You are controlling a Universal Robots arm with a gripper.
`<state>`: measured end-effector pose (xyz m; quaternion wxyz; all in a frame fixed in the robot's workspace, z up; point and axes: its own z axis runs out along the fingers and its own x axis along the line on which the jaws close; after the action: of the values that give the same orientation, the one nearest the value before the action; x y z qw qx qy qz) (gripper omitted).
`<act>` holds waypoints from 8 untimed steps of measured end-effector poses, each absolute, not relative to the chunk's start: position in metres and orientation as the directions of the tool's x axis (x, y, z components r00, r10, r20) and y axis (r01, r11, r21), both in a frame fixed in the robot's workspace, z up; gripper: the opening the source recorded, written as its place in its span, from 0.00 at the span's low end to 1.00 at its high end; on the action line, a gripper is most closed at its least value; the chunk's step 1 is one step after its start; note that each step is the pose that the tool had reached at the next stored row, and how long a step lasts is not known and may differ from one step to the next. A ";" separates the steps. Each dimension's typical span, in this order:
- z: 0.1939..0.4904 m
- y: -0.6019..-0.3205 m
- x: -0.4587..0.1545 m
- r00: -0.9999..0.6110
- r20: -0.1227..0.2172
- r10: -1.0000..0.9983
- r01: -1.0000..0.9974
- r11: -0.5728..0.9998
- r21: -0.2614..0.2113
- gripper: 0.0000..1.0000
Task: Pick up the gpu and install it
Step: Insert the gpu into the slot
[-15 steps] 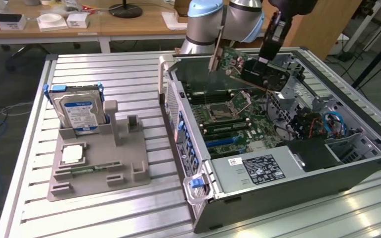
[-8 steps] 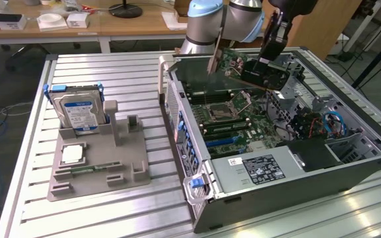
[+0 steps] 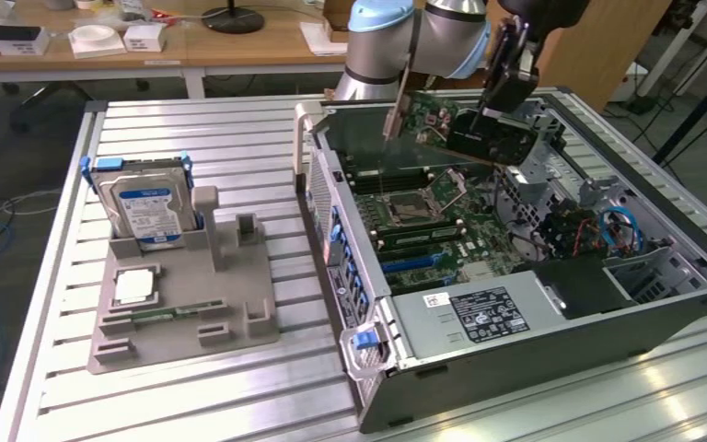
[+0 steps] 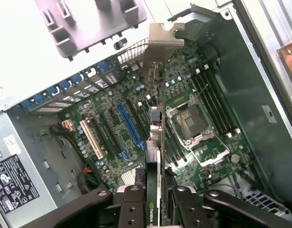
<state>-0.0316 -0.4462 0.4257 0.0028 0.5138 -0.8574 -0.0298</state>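
My gripper (image 3: pixel 503 103) is shut on the gpu (image 3: pixel 458 127), a flat card with a green board, a black cover and a silver bracket (image 3: pixel 393 112) at one end. It hangs tilted in the air over the back part of the open computer case (image 3: pixel 648 308), clear of the motherboard (image 3: pixel 434 230). In the wrist view the gpu (image 4: pixel 157 142) shows edge-on between the black fingers (image 4: pixel 131 206), its bracket (image 4: pixel 161 45) pointing toward the case's rear wall. Below it lie the expansion slots, among them a long blue slot (image 4: pixel 129 128).
A processor socket (image 4: pixel 191 121) and memory slots sit beside the card's line. On the exterior view's left, a grey holder (image 3: pixel 181 313) carries a silver hard drive (image 3: pixel 144 210) and a small memory stick (image 3: pixel 163 315). The power supply (image 3: pixel 482 313) fills the case's near end.
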 end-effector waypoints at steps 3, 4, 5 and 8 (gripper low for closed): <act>0.426 -0.446 -0.032 -0.446 -0.030 -0.895 -0.894 0.444 0.054 0.26; 0.426 -0.446 -0.031 -0.440 -0.032 -0.897 -0.897 0.438 0.053 0.26; 0.426 -0.446 -0.031 -0.434 -0.033 -0.900 -0.900 0.432 0.052 0.26; 0.426 -0.446 -0.031 -0.404 -0.034 -0.914 -0.914 0.402 0.051 0.26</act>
<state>-0.0315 -0.4462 0.4257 -0.0004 0.5461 -0.8371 -0.0307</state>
